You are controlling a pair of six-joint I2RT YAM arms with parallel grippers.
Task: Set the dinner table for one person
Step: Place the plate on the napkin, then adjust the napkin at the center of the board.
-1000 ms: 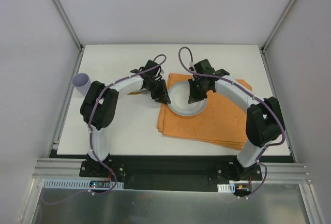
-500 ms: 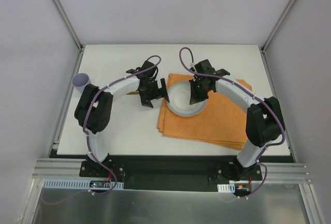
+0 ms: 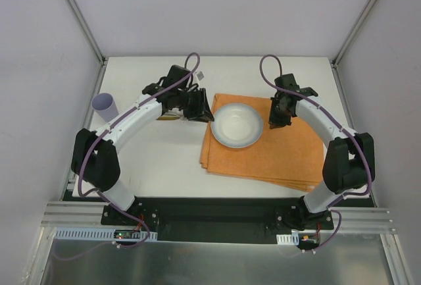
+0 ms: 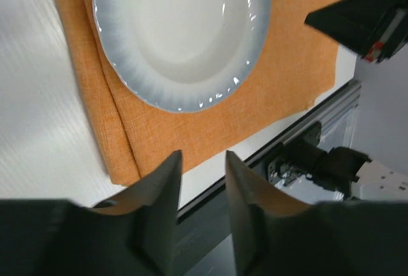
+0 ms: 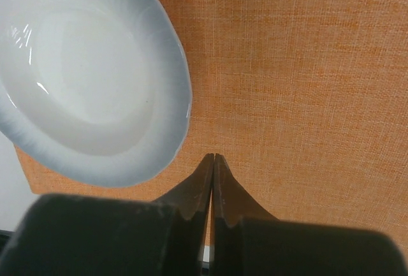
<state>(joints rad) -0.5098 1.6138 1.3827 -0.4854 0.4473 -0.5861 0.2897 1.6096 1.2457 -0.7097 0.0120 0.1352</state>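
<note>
Orange placemat [image 3: 276, 156] lies right of centre on the white counter [image 3: 158, 166], which spreads from the arms' bases to the far wall, with one pale bowl [image 3: 237, 125] on the placemat's far-left part. The left hand [image 3: 204, 108] hangs just beside the rim, jaws parted on nothing; the right hand [image 3: 279, 119] hovers over bare cloth, clenched, empty. Best move, I'd say: lift the left hand clear before swinging for the lilac cup [image 3: 105, 106] at the left edge. One placemat, one bowl, one cup.

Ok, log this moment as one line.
bowl: on orange placemat | left claw: open, empty, left of bowl | right claw: shut, empty, above placemat | purple cup: left edge of dinner table
</note>
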